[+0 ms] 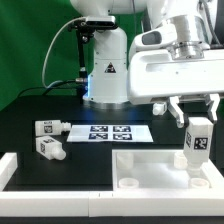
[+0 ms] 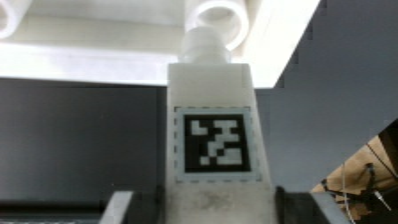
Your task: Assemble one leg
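Observation:
My gripper (image 1: 195,120) is shut on a leg (image 1: 197,142), a short white block with a black-and-white tag, held upright at the exterior view's right. It hangs over the right corner of the large white panel (image 1: 150,168). In the wrist view the leg (image 2: 217,130) fills the middle between my fingers (image 2: 125,208). Its narrow peg end (image 2: 210,45) points at a round corner socket (image 2: 217,15) of the panel (image 2: 89,30). I cannot tell whether the peg touches the socket. Two more legs (image 1: 47,127) (image 1: 50,148) lie on the black table at the exterior view's left.
The marker board (image 1: 110,131) lies flat on the table behind the panel. The robot's white base (image 1: 105,70) stands at the back. A white raised border (image 1: 20,168) runs along the table's front left. A green backdrop is behind.

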Tool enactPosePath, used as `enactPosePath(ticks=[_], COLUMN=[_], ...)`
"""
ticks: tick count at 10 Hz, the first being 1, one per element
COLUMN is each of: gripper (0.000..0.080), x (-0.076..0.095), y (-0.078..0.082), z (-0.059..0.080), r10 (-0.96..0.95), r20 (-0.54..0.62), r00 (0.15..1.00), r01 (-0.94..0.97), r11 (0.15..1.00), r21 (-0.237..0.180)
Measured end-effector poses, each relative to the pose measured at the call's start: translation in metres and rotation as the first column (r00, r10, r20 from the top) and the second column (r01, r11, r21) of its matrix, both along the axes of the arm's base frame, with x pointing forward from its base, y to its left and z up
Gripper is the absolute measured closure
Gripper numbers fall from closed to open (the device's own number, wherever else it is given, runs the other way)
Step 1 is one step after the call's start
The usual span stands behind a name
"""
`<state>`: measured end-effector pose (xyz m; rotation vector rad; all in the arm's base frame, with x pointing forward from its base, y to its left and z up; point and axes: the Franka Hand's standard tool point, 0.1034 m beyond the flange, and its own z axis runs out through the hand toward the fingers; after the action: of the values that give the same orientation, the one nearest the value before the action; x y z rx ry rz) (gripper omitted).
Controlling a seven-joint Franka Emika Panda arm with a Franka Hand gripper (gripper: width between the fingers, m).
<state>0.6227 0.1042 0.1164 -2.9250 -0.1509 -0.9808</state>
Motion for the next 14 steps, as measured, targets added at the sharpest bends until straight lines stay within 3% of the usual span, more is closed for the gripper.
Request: enactPosePath(ticks=[9, 14], gripper=[0.0514, 0.0512], x=[0.000, -0.002], y=[0.008, 0.009], z=[-0.023, -0.025], r10=[0.011, 0.007], r20=[-0.022, 0.000], r00=[1.000, 1.000], r01=[-0.011, -0.007], r11=[1.000, 1.000], r21=[-0.002, -0.005])
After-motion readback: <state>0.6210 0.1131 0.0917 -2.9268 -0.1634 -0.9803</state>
